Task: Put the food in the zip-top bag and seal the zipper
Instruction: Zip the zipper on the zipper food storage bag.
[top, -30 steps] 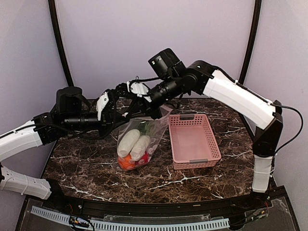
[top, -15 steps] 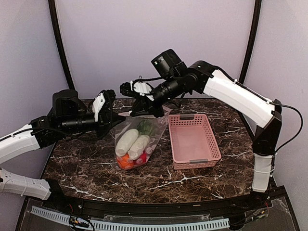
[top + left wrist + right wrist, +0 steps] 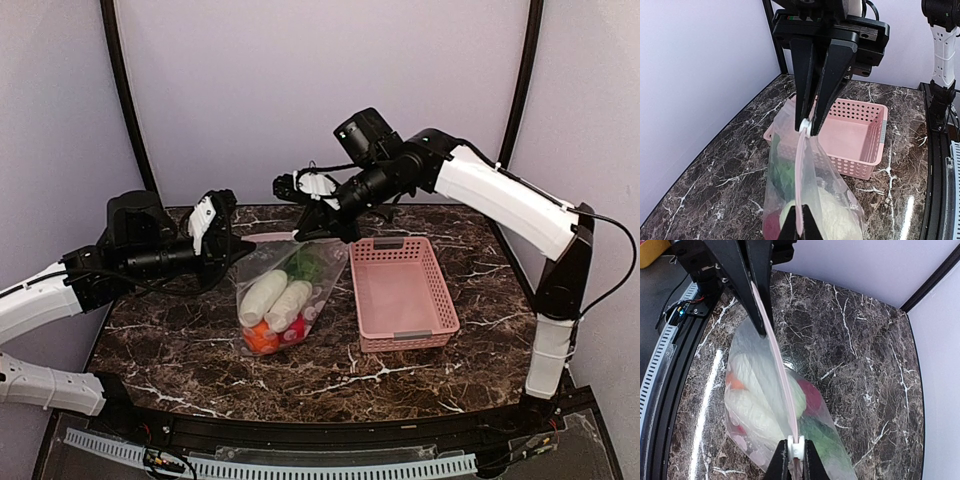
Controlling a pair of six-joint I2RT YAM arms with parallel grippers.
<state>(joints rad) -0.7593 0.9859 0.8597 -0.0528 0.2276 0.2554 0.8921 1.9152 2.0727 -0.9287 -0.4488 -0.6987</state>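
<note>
Above the dark marble surface (image 3: 180, 350) the food (image 3: 275, 300) sits inside the hanging zip-top bag (image 3: 300, 262), and the arms have drawn apart, left gripper (image 3: 230, 238) pinching the zipper (image 3: 777, 375), right gripper (image 3: 316, 228) clamped on its slider (image 3: 795, 446), so sealing looks about half done.

**Left wrist view.** The bottom edge cuts off the left gripper (image 3: 800, 222) except its fingertips, which are pinched on the thin white zipper strip (image 3: 801, 170). It also cuts off the lower part of the clear floppy spotted zip-top bag (image 3: 836, 176). The bag hides part of the left wall of the pink perforated plastic basket (image 3: 875, 150). The toy food (image 3: 827, 210) reads only as hazy white, green and red shapes, so the pieces cannot be counted.

**Right wrist view.** The bottom edge cuts off the right gripper (image 3: 795, 456) and one corner of the bag. The closed fingers cover the sides of the small white slider (image 3: 795, 445).

**Top view.** The slider is too small to resolve.
</note>
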